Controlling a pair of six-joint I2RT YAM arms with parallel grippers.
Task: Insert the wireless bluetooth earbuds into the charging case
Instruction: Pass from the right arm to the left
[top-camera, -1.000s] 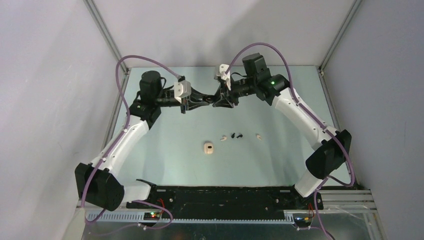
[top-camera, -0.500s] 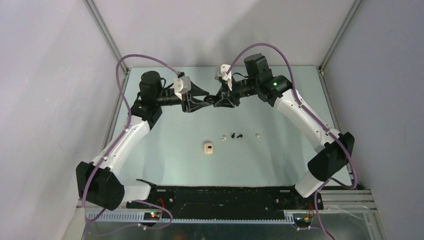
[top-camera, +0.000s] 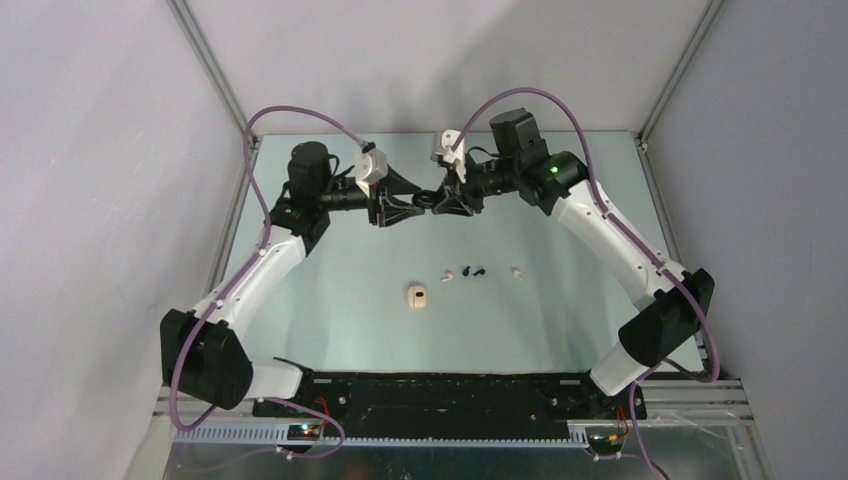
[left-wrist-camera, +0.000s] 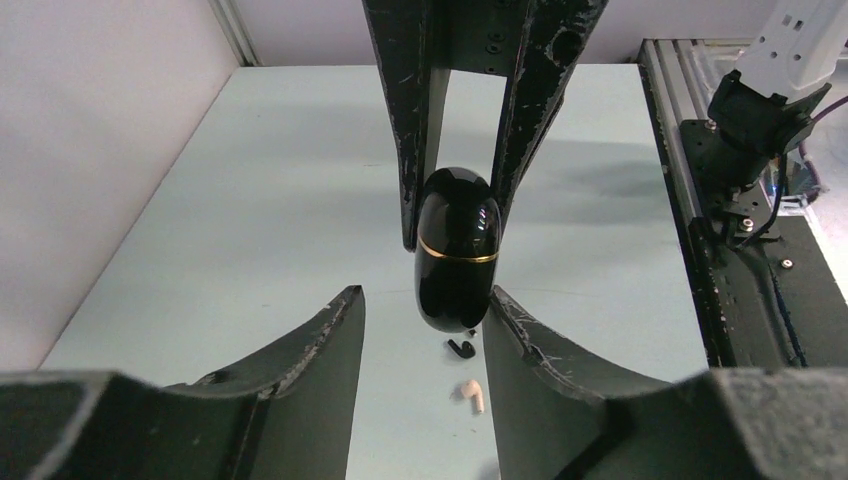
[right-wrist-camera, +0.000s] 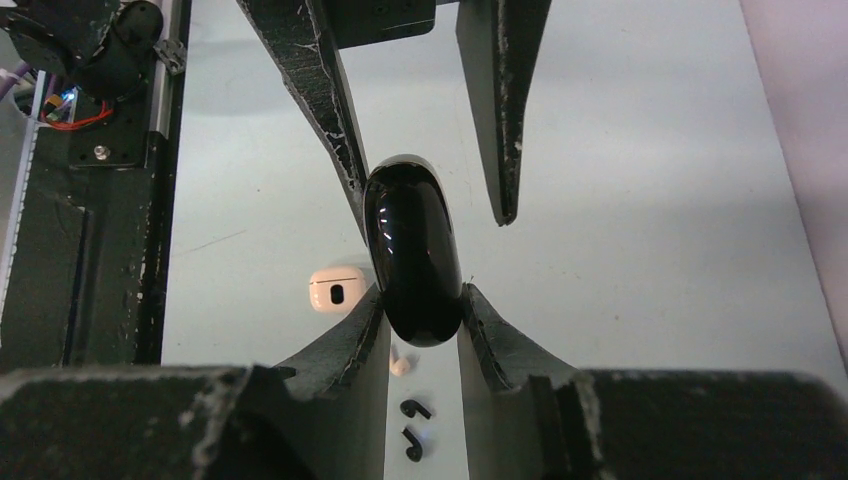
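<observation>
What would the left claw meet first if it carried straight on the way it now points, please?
The left claw would first meet the black charging case, which sits between its open jaws, gripped by the right claw.

The left claw (left-wrist-camera: 422, 300) has opened off the black case (left-wrist-camera: 456, 250).

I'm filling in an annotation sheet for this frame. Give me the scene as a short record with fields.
black case: closed, up in the air between the two arms
right gripper: fingers clamped on the black case
left gripper: fingers open around the case's other end
cream case: lying on the table
black earbuds: two, loose on the table, side by side
white earbuds: two, loose, one on each side of the black pair
progress: no earbud in a case yet
</observation>
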